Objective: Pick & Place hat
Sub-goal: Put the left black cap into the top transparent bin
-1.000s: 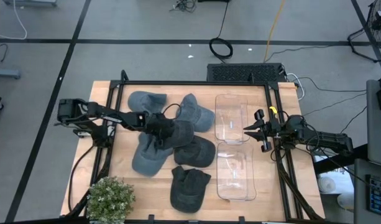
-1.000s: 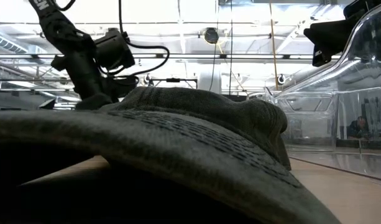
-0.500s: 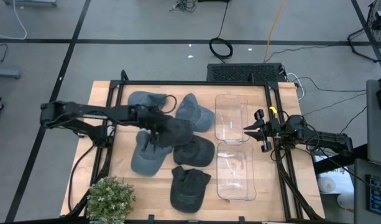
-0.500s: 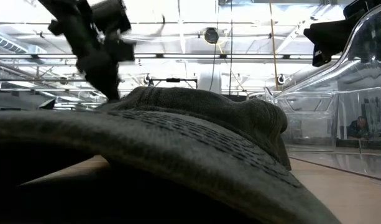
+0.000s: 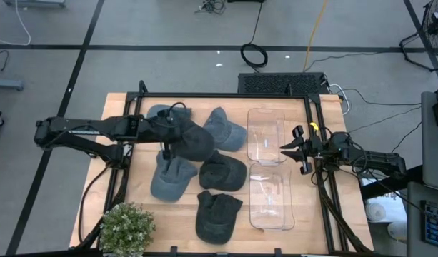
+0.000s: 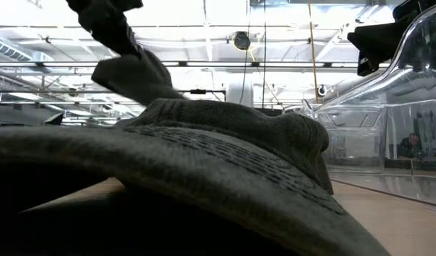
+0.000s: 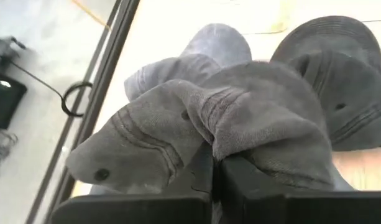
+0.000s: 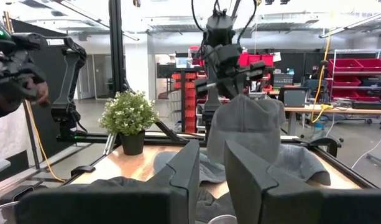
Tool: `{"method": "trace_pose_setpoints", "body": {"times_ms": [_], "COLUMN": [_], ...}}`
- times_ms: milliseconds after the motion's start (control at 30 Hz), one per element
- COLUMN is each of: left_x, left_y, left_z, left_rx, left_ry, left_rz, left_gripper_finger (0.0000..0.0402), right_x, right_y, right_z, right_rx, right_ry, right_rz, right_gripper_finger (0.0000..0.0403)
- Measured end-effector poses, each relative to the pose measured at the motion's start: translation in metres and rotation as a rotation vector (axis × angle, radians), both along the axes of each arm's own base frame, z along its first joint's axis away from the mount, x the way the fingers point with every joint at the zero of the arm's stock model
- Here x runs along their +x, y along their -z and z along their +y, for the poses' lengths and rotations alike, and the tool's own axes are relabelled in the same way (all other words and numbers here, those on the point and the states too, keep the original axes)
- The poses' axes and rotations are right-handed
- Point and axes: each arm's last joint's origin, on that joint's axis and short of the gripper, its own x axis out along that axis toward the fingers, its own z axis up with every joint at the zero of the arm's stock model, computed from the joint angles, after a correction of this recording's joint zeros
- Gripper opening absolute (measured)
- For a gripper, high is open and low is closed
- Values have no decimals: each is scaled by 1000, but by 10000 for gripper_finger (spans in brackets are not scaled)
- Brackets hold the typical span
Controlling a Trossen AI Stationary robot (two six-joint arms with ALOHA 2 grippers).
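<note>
Several grey hats lie in a loose pile on the wooden table [image 5: 133,189]. My left gripper [image 5: 171,135] is above the pile's far left part, shut on a dark grey hat [image 5: 193,143], which also shows in the left wrist view [image 7: 240,118] and, hanging, in the right wrist view [image 8: 246,124]. The other hats include a blue-grey one [image 5: 168,178] and a dark one [image 5: 222,171] lying flat on the table. My right gripper [image 5: 294,151] waits at the table's right side beside the clear bins, its fingers a little apart with nothing between them. My left gripper pinches a bunched fold of the hat's cloth [image 7: 218,146] between its two fingers, coming from above and pointing down. The hat hangs slack below the fingers [image 8: 224,84]. Whether its lower edge still touches the pile I cannot tell.
Two clear plastic bins [image 5: 265,135] [image 5: 270,200] stand right of the pile. A potted plant [image 5: 126,228] sits at the near left corner. One more dark hat [image 5: 217,214] lies near the front edge and fills the low view [image 6: 203,163]. A black frame borders the table.
My left gripper has shut on the dark grey hat and risen, moving almost straight up. The hat has been drawn up off the pile and now hangs below the fingers. The other hats stay where they were.
</note>
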Motion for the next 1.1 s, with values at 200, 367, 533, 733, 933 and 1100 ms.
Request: {"method": "trace_pose_setpoints", "body": {"times_ms": [200, 367, 533, 733, 933, 1100], "left_x": [-3, -3, -3, -3, -3, -4], "left_y": [-11, -10, -10, -10, -10, -10], "left_z": [-7, -10, -10, -10, -10, -10], "left_rx": [42, 44, 42, 42, 41, 33], "left_ry": [12, 21, 21, 21, 21, 13], "left_rz": [-35, -31, -30, -28, -27, -27], "left_gripper_finger": [7, 7, 5, 4, 4, 6], "right_x": [0, 0, 0, 0, 0, 0], "right_y": [0, 0, 0, 0, 0, 0], "right_z": [0, 0, 0, 0, 0, 0], "right_rx": [0, 0, 0, 0, 0, 0], "right_ry": [0, 0, 0, 0, 0, 0], "right_rz": [-1, 0, 0, -1, -1, -1], "right_gripper_finger": [63, 63, 63, 63, 63, 63]}}
